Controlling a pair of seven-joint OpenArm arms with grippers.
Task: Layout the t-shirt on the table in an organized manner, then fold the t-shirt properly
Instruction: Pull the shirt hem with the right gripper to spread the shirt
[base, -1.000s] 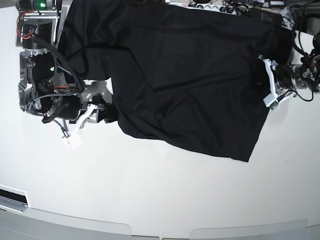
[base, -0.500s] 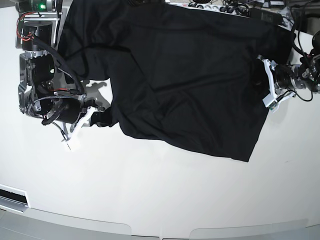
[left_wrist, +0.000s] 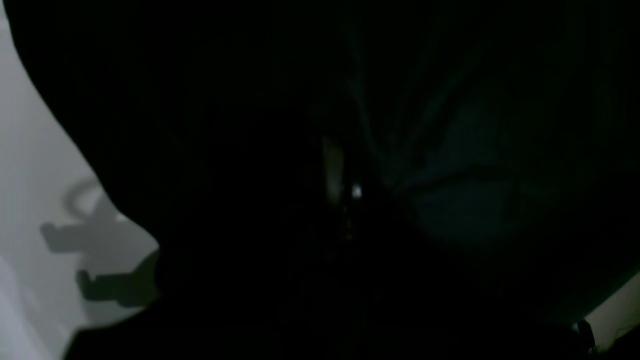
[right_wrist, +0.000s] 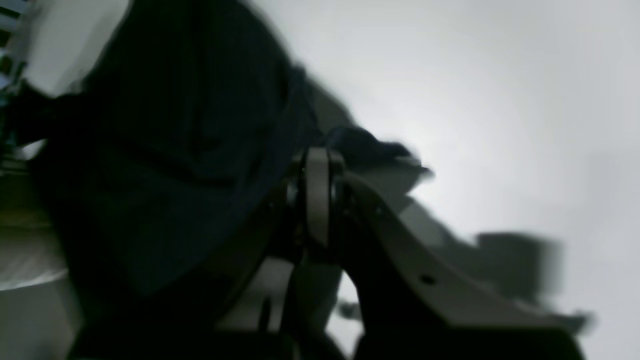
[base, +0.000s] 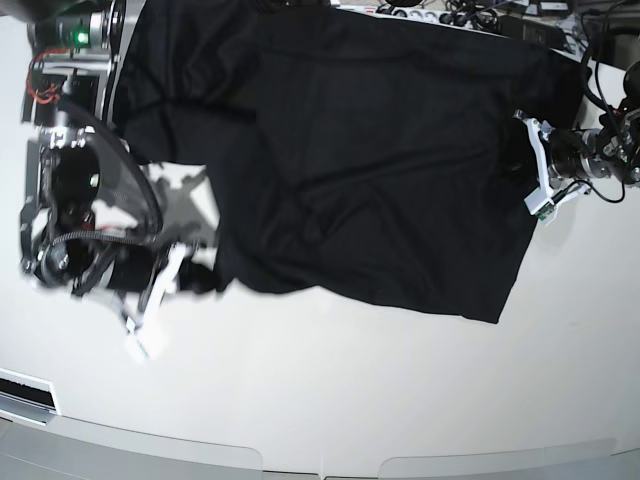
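The black t-shirt (base: 380, 170) lies spread over the back half of the white table (base: 330, 400), rumpled on its left side. At the base view's left, my right gripper (base: 190, 275) is shut on the shirt's lower left corner, which is drawn out towards it. The blurred right wrist view shows the right gripper (right_wrist: 317, 170) with its jaws together and dark t-shirt cloth (right_wrist: 165, 150) at their tips. On the right side of the base view, my left gripper (base: 522, 165) is shut on the shirt's right edge. In the left wrist view the t-shirt (left_wrist: 350, 100) fills nearly everything and hides the fingers.
Cables and a power strip (base: 450, 15) lie along the table's far edge behind the shirt. The table's curved front edge (base: 320, 465) runs along the bottom, with a dark slot (base: 25, 390) at lower left. A white camera mount shows below the right arm.
My right gripper has shut on the shirt's lower left corner and risen a little. The left arm has stayed put.
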